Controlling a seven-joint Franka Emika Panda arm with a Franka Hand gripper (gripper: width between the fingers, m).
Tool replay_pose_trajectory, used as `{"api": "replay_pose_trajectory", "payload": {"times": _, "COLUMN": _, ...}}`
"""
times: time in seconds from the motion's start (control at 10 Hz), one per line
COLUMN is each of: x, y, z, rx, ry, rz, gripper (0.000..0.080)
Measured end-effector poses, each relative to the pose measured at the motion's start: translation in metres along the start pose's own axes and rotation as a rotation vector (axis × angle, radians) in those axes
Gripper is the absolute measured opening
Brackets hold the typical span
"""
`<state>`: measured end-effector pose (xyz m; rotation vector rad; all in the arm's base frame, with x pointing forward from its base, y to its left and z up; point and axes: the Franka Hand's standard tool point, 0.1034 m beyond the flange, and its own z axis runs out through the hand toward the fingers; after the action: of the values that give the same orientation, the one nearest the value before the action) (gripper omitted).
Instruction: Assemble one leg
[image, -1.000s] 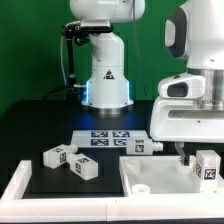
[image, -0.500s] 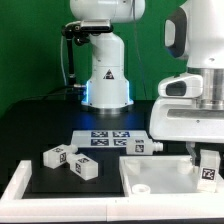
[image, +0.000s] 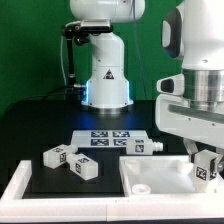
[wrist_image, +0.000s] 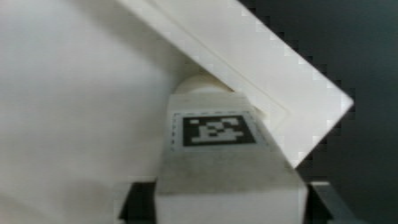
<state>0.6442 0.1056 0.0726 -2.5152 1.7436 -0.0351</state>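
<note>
My gripper (image: 205, 155) hangs at the exterior view's right, over the right edge of the large white tabletop panel (image: 160, 172). It is shut on a white square leg (image: 208, 167) with a black marker tag. In the wrist view the leg (wrist_image: 217, 135) fills the gap between my two dark fingers (wrist_image: 137, 203), tag facing the camera, and the gripper (wrist_image: 228, 205) grips its sides. Under it lies the white panel (wrist_image: 80, 100), its corner edge running slantwise. I cannot tell whether the leg touches the panel.
Two white tagged legs (image: 58, 155) (image: 83, 168) lie on the black table at the exterior view's left. A third (image: 141, 147) lies behind the panel. The marker board (image: 106, 138) lies at the middle. The robot's base (image: 106, 80) stands behind. A white rim (image: 15, 185) bounds the front left.
My wrist has turned and shifted a little over the panel's right edge. The leg is now in my grip, about where it was. The other parts have not moved.
</note>
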Motion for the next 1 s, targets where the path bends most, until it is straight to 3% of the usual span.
{"api": "replay_pose_trajectory", "payload": {"times": 0.1, "x": 0.002, "y": 0.002, "z": 0.000, "rx": 0.004, "ry": -0.022, "rz": 0.173, "gripper": 0.0288}}
{"api": "replay_pose_trajectory", "payload": {"times": 0.3, "x": 0.002, "y": 0.002, "z": 0.000, "rx": 0.004, "ry": -0.027, "rz": 0.238, "gripper": 0.0288}}
{"api": "replay_pose_trajectory", "payload": {"times": 0.4, "x": 0.002, "y": 0.002, "z": 0.001, "rx": 0.005, "ry": -0.027, "rz": 0.209, "gripper": 0.0387}}
{"api": "replay_pose_trajectory", "payload": {"times": 0.5, "x": 0.001, "y": 0.003, "z": 0.002, "rx": 0.000, "ry": -0.022, "rz": 0.136, "gripper": 0.0387}}
{"api": "replay_pose_trajectory", "payload": {"times": 0.6, "x": -0.004, "y": 0.004, "z": 0.005, "rx": -0.009, "ry": -0.022, "rz": -0.082, "gripper": 0.0558}}
{"api": "replay_pose_trajectory", "payload": {"times": 0.7, "x": -0.008, "y": 0.003, "z": 0.006, "rx": -0.004, "ry": -0.028, "rz": -0.286, "gripper": 0.0631}}
{"api": "replay_pose_trajectory", "payload": {"times": 1.0, "x": -0.012, "y": 0.005, "z": 0.009, "rx": -0.007, "ry": -0.039, "rz": -0.532, "gripper": 0.0644}}
